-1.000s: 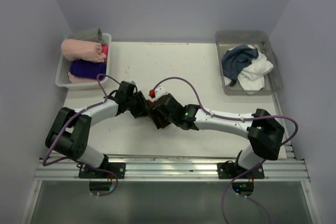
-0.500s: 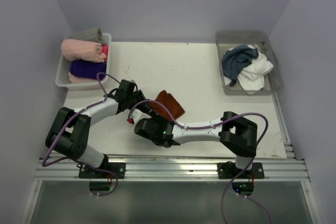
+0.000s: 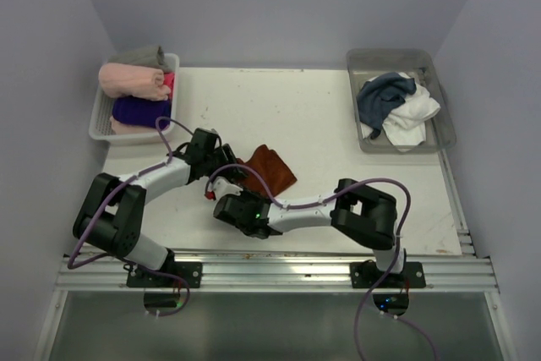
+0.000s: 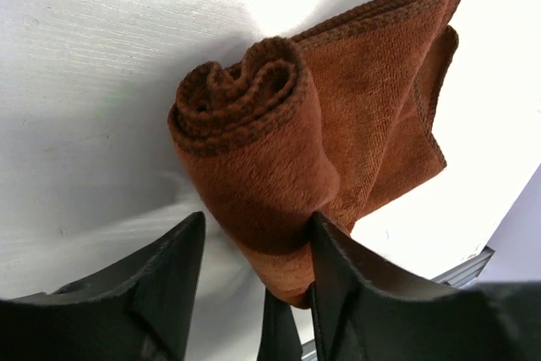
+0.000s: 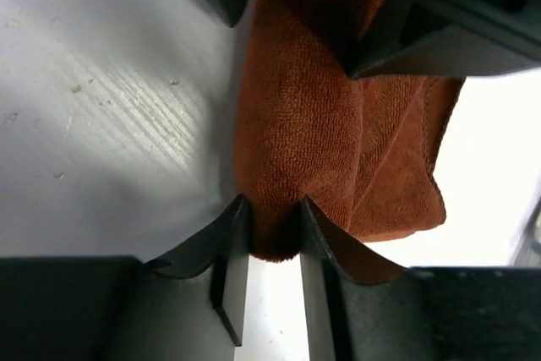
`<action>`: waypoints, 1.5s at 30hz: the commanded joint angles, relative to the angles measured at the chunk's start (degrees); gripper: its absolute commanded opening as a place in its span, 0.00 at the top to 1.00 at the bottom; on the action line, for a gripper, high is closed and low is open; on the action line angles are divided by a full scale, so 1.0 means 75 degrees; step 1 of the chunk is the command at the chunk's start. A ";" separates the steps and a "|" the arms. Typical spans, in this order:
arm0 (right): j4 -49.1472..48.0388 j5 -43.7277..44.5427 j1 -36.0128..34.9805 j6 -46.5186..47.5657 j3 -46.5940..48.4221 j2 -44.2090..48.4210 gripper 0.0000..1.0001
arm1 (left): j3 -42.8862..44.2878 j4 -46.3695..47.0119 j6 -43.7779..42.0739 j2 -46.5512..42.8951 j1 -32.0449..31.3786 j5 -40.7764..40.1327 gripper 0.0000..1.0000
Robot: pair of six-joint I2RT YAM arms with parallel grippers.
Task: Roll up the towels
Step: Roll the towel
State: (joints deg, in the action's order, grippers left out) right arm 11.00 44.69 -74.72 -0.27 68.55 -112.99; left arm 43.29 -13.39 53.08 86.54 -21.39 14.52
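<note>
A rust-brown towel (image 3: 272, 166), partly rolled, lies on the table in front of the arms. In the left wrist view its coiled end (image 4: 245, 99) faces the camera. My left gripper (image 3: 230, 162) (image 4: 254, 226) stands open around the roll: the right finger touches the cloth, the left finger is clear of it. My right gripper (image 3: 245, 194) (image 5: 272, 209) is shut on the opposite end of the towel (image 5: 313, 124), both fingers pressing into it. A dark slate-blue towel (image 3: 382, 95) and a white towel (image 3: 416, 114) lie crumpled in the grey bin.
The grey bin (image 3: 363, 61) stands at the back right. At the back left a white basket (image 3: 97, 128) holds pale pink (image 3: 131, 80) and purple (image 3: 139, 110) cloth rolls. The right arm's elbow (image 3: 368, 209) juts out near the table's front edge.
The right arm swung from over the towel round to its near side, and its jaws closed onto the towel's end. The left jaws eased open a little; the towel now shows.
</note>
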 commanded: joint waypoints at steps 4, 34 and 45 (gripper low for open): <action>-0.0717 -0.1301 0.0551 -0.0549 -0.0349 0.0908 0.77 | 0.0404 -0.0102 -0.0139 -0.0394 0.0051 0.0044 0.23; -0.4454 -0.9590 0.4512 -0.5435 -0.3385 0.2784 0.86 | 0.0252 0.0577 -0.0480 -0.0536 0.0309 0.0782 0.02; -0.6013 -1.0844 0.5228 -0.6782 -0.3890 0.1894 0.85 | 0.0404 0.1480 -0.0386 0.0284 0.0133 0.1017 0.15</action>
State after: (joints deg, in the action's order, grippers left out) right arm -27.51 -31.77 -36.49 -46.68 40.58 -97.17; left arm 45.08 -6.44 50.37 86.94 -19.68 20.88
